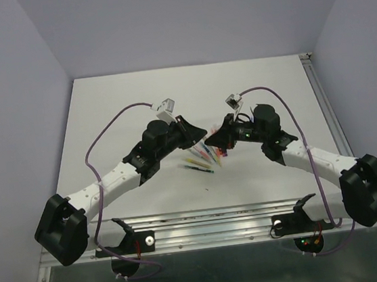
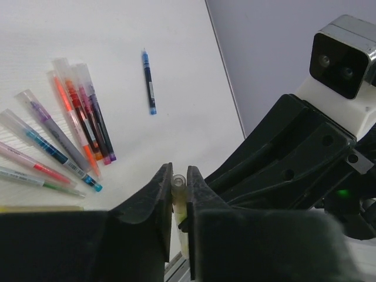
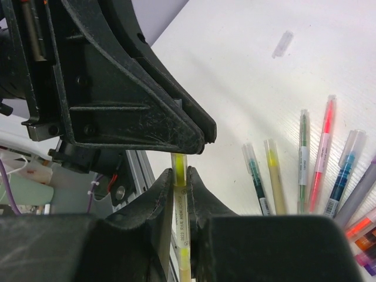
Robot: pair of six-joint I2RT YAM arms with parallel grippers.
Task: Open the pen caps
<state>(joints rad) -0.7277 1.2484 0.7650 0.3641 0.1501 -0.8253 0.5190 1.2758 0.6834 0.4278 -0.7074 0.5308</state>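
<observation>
Clamping narrowly on the yellow pen [image 3: 179,167], the right gripper [image 3: 180,187] holds its barrel, while the left gripper [image 2: 179,171] pinches the pale pen cap [image 2: 178,185] on that pen's end. Another pen cap [image 3: 282,44] lies loose on the table [image 1: 117,108], well apart from the row of pens [image 2: 76,123].

Pen fan [image 1: 204,157] crowding centre, far table [image 1: 190,93] — open room
</observation>
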